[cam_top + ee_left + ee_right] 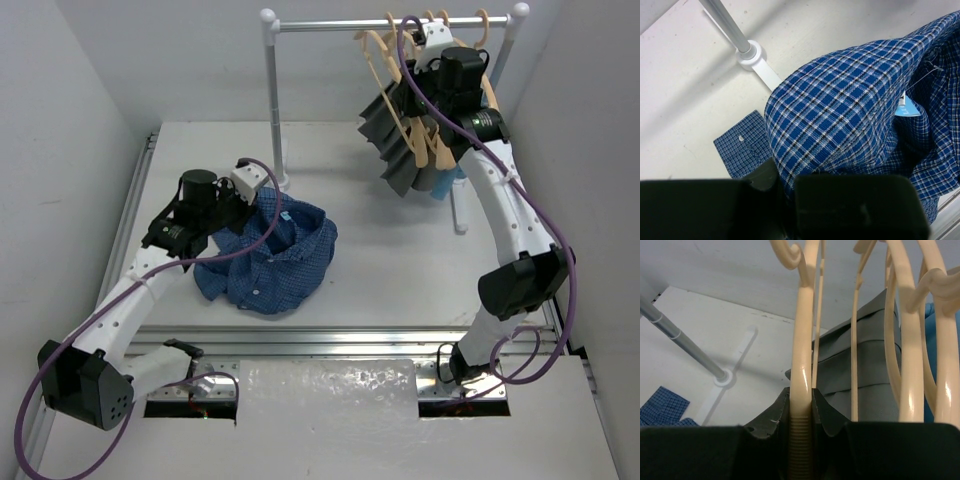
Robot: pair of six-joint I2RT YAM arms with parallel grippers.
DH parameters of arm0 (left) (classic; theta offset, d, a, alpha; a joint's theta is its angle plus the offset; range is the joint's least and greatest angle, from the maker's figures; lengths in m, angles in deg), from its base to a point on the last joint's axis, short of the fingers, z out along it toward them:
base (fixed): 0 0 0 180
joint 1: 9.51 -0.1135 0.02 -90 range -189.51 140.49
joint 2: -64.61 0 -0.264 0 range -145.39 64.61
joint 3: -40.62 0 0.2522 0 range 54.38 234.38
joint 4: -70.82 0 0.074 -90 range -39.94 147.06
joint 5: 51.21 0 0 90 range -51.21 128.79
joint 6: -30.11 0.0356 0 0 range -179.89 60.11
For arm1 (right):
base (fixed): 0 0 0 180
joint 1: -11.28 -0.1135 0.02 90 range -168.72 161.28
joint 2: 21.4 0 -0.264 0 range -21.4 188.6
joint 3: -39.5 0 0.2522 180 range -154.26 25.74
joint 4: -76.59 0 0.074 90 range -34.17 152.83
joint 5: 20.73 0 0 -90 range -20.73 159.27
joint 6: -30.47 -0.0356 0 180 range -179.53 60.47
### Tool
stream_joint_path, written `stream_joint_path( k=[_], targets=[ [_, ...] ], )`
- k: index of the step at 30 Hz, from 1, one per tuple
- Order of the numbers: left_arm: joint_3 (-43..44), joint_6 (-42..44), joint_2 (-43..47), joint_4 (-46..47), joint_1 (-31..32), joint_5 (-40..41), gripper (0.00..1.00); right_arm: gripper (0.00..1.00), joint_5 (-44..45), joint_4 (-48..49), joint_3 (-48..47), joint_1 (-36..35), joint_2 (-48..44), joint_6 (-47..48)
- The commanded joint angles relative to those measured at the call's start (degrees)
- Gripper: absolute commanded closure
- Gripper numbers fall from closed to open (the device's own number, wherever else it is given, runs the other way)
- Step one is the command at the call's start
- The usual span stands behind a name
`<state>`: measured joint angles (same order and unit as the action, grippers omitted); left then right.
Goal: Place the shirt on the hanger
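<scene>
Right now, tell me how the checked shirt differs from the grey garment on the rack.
The shirt is blue check and lies heaped on the table; the grey garment is plain, pleated and hangs from the rail. The left gripper pinches the shirt; the right gripper, by the grey garment, clamps a hanger, not the cloth. Both are clothing.

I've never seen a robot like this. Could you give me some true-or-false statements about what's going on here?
1. The left gripper pinches the shirt. True.
2. Up at the rail, the right gripper grips a hanger by its arm. True.
3. The shirt hangs from the rail. False: it lies bunched on the table.
4. The rail holds one hanger only. False: several hangers hang there.
</scene>
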<state>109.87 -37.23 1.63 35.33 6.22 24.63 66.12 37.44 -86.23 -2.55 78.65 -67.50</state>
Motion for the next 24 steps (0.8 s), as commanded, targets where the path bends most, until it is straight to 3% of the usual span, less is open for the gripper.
stream_joint_path(
  k=[1,6,11,13,17,24],
  targets=[
    [1.20,0.28,1.37,1.87,-0.17,-0.17,1.00,0.98,-0.09,1.48,-0.36,0.11,-1.35,0.67],
    [1.38,0.37,1.28,1.70,-0.26,0.18,1.00,1.00,-1.41,1.74,-0.97,0.11,-2.40,0.41],
    [2.26,0.11,0.58,2.05,-0.17,0.88,1.00,1.00,-11.85,3.23,-3.09,0.11,-3.89,-2.05],
    [2.78,-0.24,0.05,2.31,-0.17,0.88,1.00,1.00,-17.48,5.16,-1.86,0.11,-5.65,-3.63],
    [3.58,-0.51,-1.44,2.75,-0.17,0.62,1.00,1.00,-19.69,10.18,3.41,0.11,-9.34,-4.51],
    [3.84,-0.68,-2.23,3.10,-0.17,0.62,1.00,1.00,-24.61,9.30,4.90,0.11,-11.62,-2.59]
  ],
)
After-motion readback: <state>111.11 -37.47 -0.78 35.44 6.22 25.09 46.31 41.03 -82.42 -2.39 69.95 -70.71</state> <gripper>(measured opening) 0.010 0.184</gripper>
